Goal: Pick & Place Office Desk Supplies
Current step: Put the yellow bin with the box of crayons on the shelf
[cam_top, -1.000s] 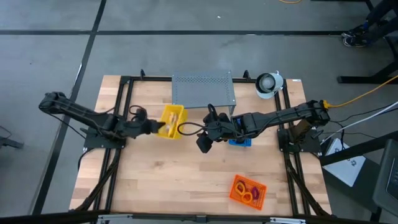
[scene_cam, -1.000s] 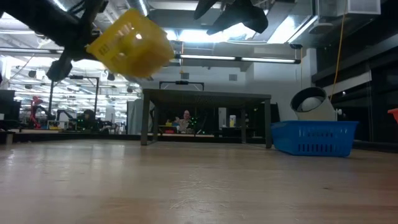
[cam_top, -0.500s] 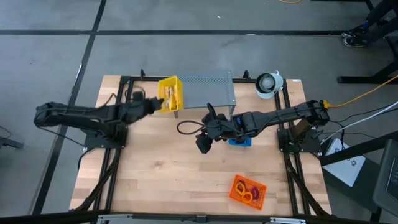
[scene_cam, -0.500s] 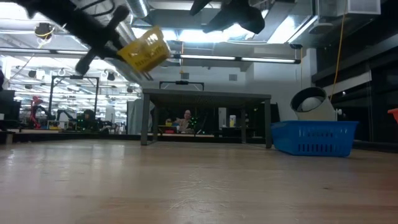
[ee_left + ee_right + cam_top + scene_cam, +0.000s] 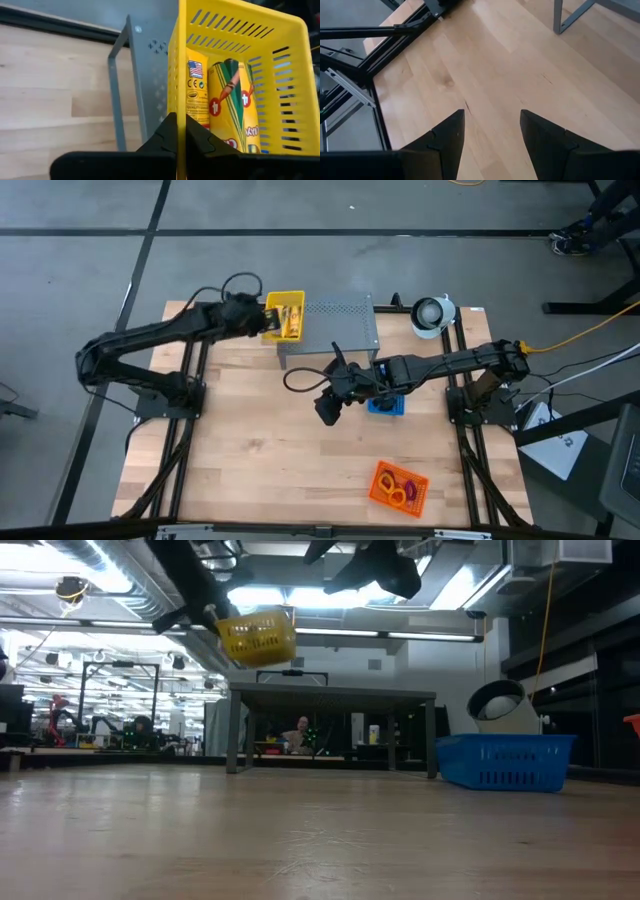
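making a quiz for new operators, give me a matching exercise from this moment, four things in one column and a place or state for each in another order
Things
1. yellow tray
2. blue tray
3. orange tray
4. right pincer

Places or states
A. on the table near its front edge, coloured loops inside
B. open, over bare wood at mid-table
C. held up by the shut left pincer, at the left end of the grey metal stand
D. resting on the table under the right arm

Pairs: 1-C, 2-D, 3-A, 4-B

Grey floor (image 5: 90,270), ceiling strip lights (image 5: 390,635), seated person (image 5: 297,730) behind.
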Controlling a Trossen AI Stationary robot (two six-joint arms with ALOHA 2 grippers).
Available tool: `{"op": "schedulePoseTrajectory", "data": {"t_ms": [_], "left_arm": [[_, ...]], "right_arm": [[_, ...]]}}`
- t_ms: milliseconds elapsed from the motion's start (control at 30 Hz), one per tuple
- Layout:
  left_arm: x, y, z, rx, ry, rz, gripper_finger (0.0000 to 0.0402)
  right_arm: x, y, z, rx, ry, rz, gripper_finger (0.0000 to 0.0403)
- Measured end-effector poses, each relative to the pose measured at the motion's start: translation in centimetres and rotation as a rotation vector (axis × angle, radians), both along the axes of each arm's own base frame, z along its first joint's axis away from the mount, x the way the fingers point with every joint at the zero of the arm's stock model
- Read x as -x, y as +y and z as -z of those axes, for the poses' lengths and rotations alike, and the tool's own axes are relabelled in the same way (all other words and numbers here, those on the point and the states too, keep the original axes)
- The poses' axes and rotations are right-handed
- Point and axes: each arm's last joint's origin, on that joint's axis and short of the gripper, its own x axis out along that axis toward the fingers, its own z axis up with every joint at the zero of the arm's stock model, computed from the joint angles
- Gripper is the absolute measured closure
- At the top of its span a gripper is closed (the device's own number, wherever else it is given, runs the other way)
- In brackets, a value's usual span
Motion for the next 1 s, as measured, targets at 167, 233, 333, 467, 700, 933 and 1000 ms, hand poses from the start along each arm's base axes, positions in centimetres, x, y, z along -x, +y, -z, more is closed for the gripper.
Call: {"op": "schedulePoseTrajectory", "data": {"t_ms": [167, 233, 333, 467, 700, 933, 1000], "left_arm": [[-1.1, 1.7, -1.7, 0.007, 0.023, -0.024, 0.0398], [-1.5, 2.3, -2.2, 0.014, 0.065, -0.033, 0.0398], [-2.0, 3.1, -2.1, 0.045, 0.153, -0.034, 0.0398], [-2.9, 3.7, -2.2, 0.068, 0.193, -0.039, 0.0398], [-4.7, 3.9, -1.2, 0.112, 0.197, -0.052, 0.0398], [-5.5, 3.2, -0.6, 0.132, 0.194, -0.085, 0.0398], [-5.4, 3.1, -0.5, 0.141, 0.212, -0.091, 0.0398]], "right_arm": [[-0.1, 0.0, -0.1, 0.017, -0.011, -0.017, 0.0209], [-0.1, -0.1, -0.1, 0.035, -0.009, -0.031, 0.0209], [-0.1, -0.3, -0.1, 0.065, -0.007, -0.063, 0.0209], [-0.1, -0.4, -0.1, 0.098, -0.004, -0.103, 0.0209], [-0.2, -0.3, -0.1, 0.103, -0.009, -0.147, 0.0209], [-0.2, -0.2, -0.1, 0.107, -0.008, -0.187, 0.0209], [-0.2, -0.2, -0.1, 0.116, -0.008, -0.196, 0.0209]]}}
